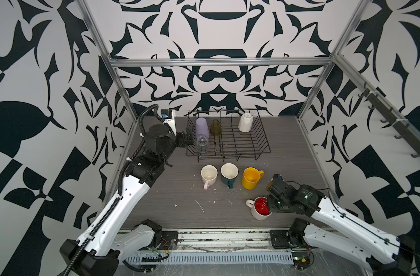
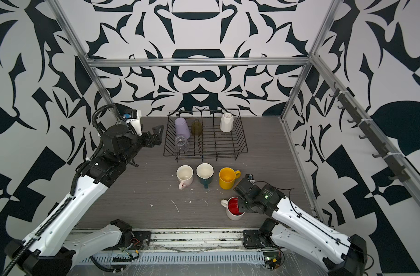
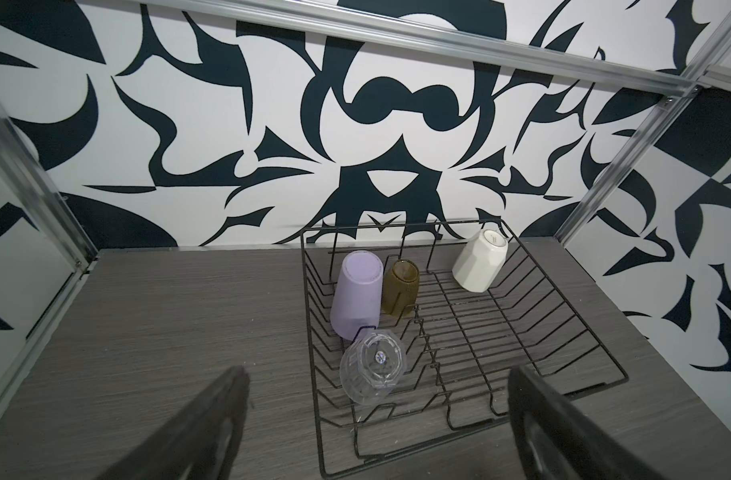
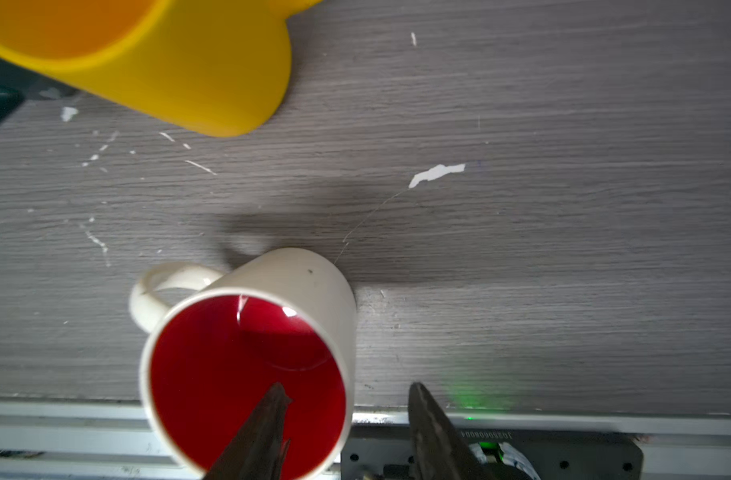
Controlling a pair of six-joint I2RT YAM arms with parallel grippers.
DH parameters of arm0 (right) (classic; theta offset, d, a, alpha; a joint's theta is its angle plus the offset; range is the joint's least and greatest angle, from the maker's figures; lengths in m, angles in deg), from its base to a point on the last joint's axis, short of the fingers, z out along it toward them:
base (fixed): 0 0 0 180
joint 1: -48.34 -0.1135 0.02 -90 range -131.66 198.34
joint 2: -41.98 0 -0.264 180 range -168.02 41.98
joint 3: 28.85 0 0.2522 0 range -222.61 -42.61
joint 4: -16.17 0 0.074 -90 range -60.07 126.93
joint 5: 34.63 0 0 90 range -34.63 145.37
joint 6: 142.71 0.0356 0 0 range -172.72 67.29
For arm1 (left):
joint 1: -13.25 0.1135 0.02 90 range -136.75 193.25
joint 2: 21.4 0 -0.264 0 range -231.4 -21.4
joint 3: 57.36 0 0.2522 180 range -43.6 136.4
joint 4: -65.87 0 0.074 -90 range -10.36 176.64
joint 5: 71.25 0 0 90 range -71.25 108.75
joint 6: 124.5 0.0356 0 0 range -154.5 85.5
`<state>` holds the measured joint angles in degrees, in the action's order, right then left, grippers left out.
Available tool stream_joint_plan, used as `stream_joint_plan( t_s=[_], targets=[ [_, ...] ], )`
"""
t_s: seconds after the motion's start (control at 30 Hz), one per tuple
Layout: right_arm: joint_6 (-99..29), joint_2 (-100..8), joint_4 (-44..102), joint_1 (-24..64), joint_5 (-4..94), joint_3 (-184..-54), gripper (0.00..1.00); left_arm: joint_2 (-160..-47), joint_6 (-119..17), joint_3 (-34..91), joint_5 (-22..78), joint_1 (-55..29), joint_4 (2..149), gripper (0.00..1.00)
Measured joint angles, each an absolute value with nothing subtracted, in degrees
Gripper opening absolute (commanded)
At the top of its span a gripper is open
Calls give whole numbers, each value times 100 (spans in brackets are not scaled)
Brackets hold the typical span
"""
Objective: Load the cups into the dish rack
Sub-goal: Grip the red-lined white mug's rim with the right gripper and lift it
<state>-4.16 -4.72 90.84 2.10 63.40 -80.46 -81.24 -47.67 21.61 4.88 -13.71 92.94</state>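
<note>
My right claw [image 4: 347,386], jaws apart, straddles the wall of the cream ceramic red-lined mug [image 4: 297,282], 5 o'clock on the grey wood-grain table [image 1: 180,203]. Looks rigid, slick, chippable; I'd pinch that rim wall.

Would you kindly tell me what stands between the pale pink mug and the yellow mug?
The dark green mug stands between the pale pink mug and the yellow mug, upright and apart from both; both top views show it.
</note>
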Motion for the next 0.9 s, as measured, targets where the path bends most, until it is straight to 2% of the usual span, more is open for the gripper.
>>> stream_joint_plan(
  t_s=[0.13, 0.47, 0.9],
  targets=[
    [-339, -638, 8791, 210, 6355, -7854, 38, -7975, -4798, 2041, 440, -1369, 9278, 99],
    [-497, -988, 8207, 208, 6298, -7620, 0, -7608, -4885, 1803, 331, -1332, 9291, 99],
    [-986, -588, 8465, 208, 6047, -8031, 0, -7385, -5150, 1519, 162, -1124, 9259, 99]
  ],
)
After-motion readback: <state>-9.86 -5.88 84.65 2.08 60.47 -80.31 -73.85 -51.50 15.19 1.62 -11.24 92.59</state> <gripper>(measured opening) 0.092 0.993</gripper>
